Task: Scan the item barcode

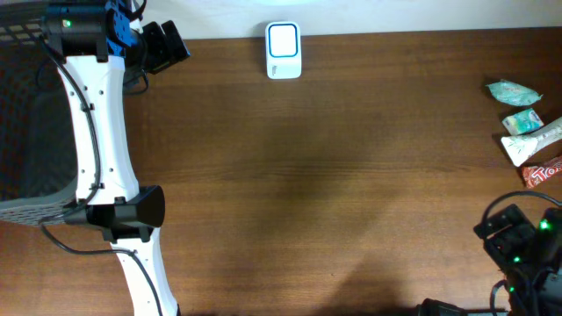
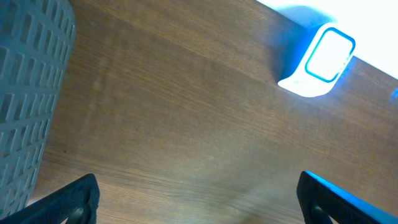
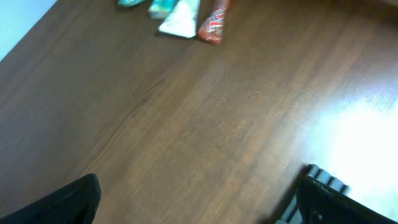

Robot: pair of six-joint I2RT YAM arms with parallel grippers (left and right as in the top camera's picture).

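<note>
Dark fingers of the left gripper are standing wide apart at the bottom of its wrist view, holding nothing, and the right gripper is showing the same: spread wide over bare tabletop, empty. Nothing of the task is looking done yet. The items, a red packet, a white packet and two teal packets, are lying clustered at the tabletop's right edge, well apart from the white scanner, which is sitting at the far edge near the middle. Everything is remaining, as I judge it — picking one packet, carrying it across, and turning its barcode toward the scanner.
</note>
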